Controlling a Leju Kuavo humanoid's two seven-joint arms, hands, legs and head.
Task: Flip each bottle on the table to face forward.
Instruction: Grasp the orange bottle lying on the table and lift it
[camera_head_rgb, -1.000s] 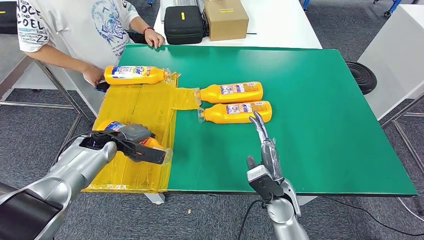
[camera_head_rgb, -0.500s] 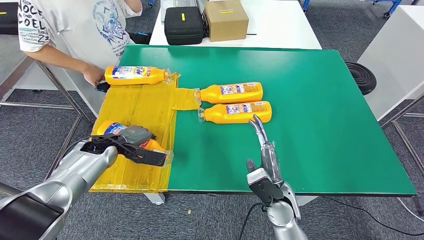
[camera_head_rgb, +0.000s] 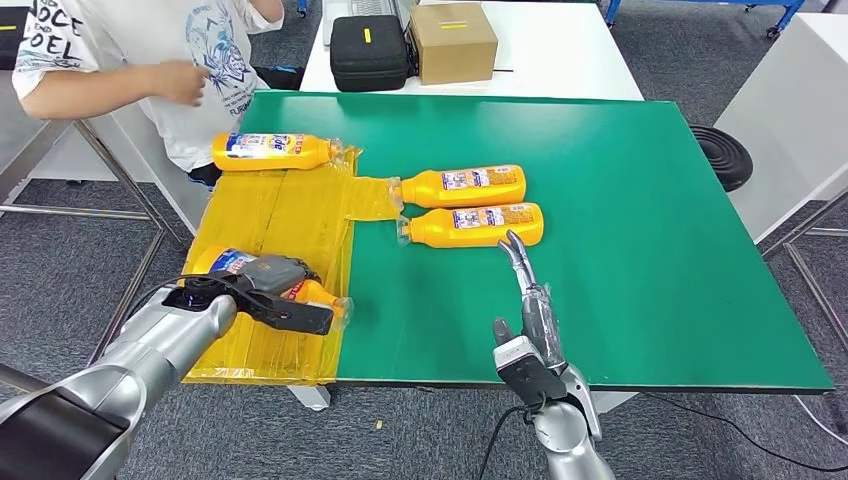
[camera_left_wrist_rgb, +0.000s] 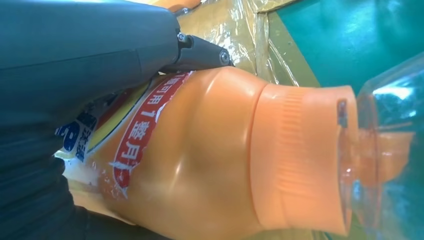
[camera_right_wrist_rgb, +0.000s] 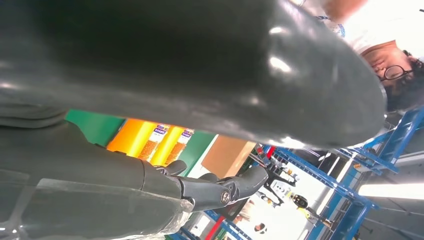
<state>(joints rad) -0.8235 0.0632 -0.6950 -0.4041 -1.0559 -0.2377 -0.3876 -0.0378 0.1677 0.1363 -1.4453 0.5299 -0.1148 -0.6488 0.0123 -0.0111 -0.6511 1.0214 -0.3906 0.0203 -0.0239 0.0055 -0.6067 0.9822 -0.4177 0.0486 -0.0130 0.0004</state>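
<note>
Orange detergent bottle (camera_head_rgb: 262, 277) lies crosswise under the grasping left hand (camera_head_rgb: 268, 290), cap toward the green worktop (camera_head_rgb: 620, 200); right hand (camera_head_rgb: 528, 290) released, farther.

Background items around the work table

Black zip case (camera_head_rgb: 367, 48) and cardboard box (camera_head_rgb: 452, 38) sit side by side on a white table (camera_head_rgb: 560, 50), well beyond the right hand, past the far edge of the green table top (camera_head_rgb: 620, 200). Person in a white printed T-shirt (camera_head_rgb: 150, 60) stands far ahead of the left hand, at the table's far-left corner, one arm raised across the chest. Black round disc (camera_head_rgb: 723, 152) lies on the grey carpet (camera_head_rgb: 60, 260), off to the right hand's far right, next to another white table (camera_head_rgb: 800, 90).
</note>
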